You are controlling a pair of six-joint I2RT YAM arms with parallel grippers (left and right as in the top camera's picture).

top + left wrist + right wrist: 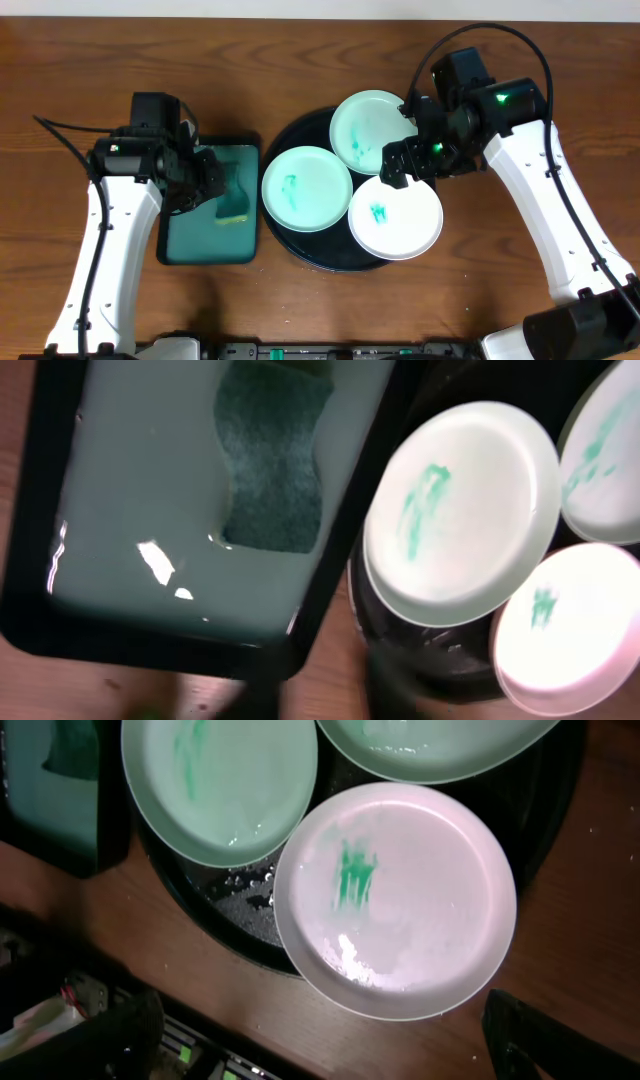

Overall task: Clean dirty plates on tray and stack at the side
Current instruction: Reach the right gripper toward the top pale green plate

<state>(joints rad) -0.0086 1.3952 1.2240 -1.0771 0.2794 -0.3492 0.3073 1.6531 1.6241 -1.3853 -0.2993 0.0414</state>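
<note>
Three plates sat on the one black tray (pixel 300 130): two mint green plates (pixel 307 189) (pixel 369 132) and one white plate (pixel 396 216). Left of that tray lay one teal rectangular tray (pixel 205 240) holding one sponge (pixel 272 470).

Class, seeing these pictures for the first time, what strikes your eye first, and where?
Teal-blue smears mark three plates crowding the black tray mid-table: left mint plate, far mint plate, white plate. Left of them, a sponge lies in a teal rectangular tray.
</note>
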